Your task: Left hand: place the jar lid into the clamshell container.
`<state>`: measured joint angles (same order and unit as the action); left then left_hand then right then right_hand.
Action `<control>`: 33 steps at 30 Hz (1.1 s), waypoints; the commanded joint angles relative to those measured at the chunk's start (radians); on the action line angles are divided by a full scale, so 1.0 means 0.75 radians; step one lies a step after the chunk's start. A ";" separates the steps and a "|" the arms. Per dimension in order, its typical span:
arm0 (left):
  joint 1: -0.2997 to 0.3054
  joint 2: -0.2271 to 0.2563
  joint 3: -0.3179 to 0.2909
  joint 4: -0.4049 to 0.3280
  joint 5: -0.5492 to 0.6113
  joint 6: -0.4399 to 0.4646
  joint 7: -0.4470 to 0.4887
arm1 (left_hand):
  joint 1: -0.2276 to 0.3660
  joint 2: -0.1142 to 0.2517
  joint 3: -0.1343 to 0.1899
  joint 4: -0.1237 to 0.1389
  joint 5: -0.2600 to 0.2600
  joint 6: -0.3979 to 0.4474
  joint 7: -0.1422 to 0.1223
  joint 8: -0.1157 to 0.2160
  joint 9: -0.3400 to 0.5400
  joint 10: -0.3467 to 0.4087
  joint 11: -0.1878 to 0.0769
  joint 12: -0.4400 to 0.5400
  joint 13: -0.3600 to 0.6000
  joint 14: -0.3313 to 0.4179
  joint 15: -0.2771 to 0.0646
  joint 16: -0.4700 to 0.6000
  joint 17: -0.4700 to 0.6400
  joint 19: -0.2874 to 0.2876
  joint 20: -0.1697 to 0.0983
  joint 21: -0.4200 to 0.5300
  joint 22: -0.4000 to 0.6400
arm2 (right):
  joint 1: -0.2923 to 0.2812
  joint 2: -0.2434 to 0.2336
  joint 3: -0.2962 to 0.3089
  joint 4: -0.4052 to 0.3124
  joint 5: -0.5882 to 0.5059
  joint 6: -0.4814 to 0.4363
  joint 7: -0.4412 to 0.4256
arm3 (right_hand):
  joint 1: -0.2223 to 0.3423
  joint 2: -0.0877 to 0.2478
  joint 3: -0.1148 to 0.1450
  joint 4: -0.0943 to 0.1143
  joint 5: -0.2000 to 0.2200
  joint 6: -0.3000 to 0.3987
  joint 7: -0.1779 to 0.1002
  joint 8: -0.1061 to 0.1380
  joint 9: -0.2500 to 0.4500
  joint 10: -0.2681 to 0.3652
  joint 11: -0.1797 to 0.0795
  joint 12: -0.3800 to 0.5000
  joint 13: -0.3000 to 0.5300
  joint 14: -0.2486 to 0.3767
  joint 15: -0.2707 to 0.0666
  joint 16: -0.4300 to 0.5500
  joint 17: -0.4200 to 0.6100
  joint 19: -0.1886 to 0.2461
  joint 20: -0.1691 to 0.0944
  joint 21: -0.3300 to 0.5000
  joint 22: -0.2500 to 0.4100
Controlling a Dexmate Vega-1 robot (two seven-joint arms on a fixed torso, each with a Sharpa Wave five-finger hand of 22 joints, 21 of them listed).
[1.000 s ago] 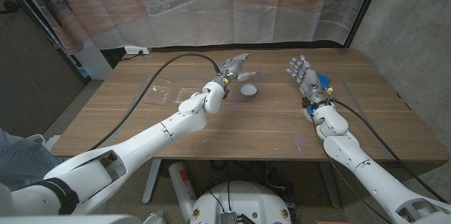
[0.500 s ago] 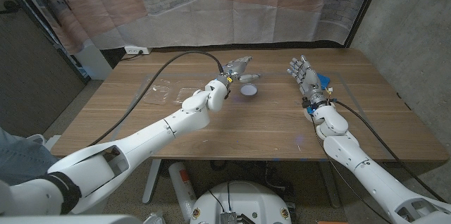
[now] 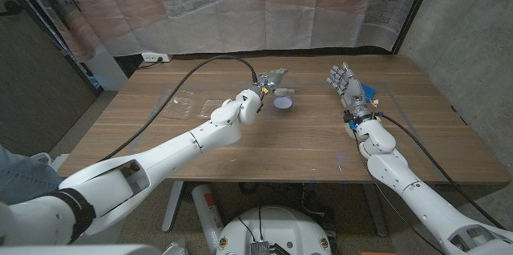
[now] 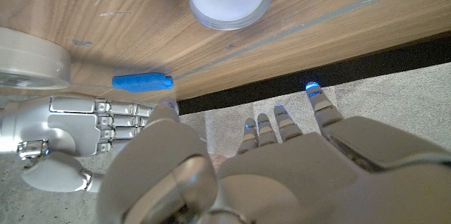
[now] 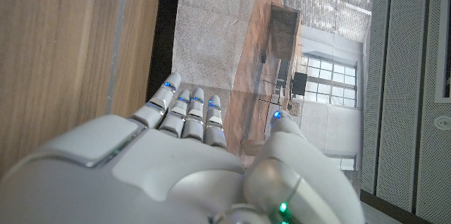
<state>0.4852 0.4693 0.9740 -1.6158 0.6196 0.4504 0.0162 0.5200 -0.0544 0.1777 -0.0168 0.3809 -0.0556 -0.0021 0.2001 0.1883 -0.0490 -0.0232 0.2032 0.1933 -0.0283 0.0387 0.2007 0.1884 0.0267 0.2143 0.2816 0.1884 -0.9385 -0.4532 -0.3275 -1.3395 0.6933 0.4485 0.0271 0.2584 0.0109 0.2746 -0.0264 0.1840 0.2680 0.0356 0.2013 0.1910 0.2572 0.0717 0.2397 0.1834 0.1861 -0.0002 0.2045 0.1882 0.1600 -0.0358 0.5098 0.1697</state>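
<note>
Down goes the left hand (image 3: 271, 78), fingers spread and empty, now just beyond the jar lid (image 3: 283, 103); still approaching, it must lower and grasp.

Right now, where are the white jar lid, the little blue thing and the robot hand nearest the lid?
jar lid (image 3: 283, 103), head view, its white top.
blue thing (image 4: 141, 82), left wrist view, its middle.
left robot hand (image 3: 270, 78), head view, its back.
</note>
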 commanded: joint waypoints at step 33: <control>-0.104 -0.028 0.146 0.012 0.137 0.169 -0.270 | 0.121 -0.069 -0.008 -0.087 0.015 -0.032 -0.024 0.005 0.008 -0.027 -0.009 0.006 0.007 -0.003 0.023 -0.005 0.003 0.126 0.001 0.022 -0.001 | -0.012 0.013 0.004 -0.015 0.007 0.013 -0.013 | 0.004 0.021 0.000 -0.015 0.000 0.013 -0.007 0.001 0.004 0.017 -0.002 -0.004 0.005 0.020 0.002 0.001 0.003 0.024 -0.023 -0.022 0.009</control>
<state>0.4280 0.4653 1.0576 -1.6376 0.7093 0.5780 -0.1616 0.5968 -0.1062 0.1695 -0.0751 0.3850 -0.0822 -0.0111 0.1968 0.1921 -0.0688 -0.0249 0.2032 0.1932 -0.0311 0.0467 0.2007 0.1883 0.1144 0.2126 0.2894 0.1860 -0.9432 -0.4459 -0.3291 -1.3463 0.6951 0.4527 0.0217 0.2638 0.0163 0.2704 -0.0305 0.1840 0.2701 0.0336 0.2013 0.1910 0.2591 0.0698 0.2398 0.1834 0.1914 0.0053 0.2044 0.1882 0.1709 -0.0357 0.4952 0.1747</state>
